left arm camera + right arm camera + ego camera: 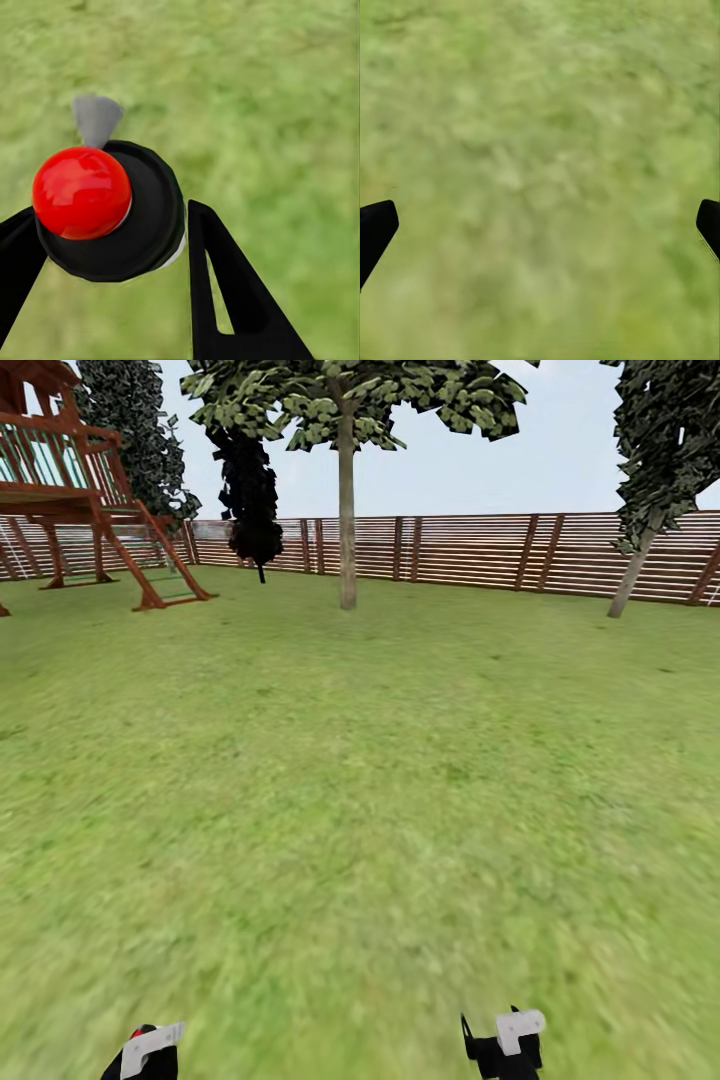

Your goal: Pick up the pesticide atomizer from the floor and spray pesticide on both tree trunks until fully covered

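Wooden play tower (70,480) with reddish-brown ladder frame stands far ahead of the left jaws. Black-leaved tree (250,485) on thin dark stem just beside it. Leaning conifer (660,460) far ahead of the right jaws.

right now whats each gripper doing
Left gripper: shut on the atomizer, red cap up.
Right gripper: open, nothing between its fingers, grass beyond.
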You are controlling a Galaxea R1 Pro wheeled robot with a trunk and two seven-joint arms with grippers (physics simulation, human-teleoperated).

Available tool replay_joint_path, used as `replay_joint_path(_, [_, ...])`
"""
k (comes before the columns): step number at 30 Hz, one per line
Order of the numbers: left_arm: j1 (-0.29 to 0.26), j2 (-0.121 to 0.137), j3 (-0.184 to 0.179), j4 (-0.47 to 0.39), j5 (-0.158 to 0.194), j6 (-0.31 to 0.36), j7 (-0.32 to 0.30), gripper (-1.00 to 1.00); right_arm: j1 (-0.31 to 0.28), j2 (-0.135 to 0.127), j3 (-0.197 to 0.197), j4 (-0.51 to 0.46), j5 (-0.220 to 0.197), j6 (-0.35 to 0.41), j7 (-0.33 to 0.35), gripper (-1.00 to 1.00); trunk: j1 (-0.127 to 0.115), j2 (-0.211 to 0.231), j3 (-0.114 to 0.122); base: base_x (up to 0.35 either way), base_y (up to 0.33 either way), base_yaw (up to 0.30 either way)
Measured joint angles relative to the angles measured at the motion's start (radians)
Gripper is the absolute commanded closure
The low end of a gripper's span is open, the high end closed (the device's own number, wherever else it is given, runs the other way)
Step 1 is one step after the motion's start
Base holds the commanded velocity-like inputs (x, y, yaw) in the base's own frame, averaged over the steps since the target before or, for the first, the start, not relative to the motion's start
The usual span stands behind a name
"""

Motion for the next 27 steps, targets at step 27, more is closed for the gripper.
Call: replay_joint_path(27, [0.0,0.0,0.0,0.0,0.0,0.0,0.0,1.0,0.0,0.0,0.0,0.0,0.0,0.0,0.0,-1.0,0.0,0.0,0.0,0.34,0.0,0.0])
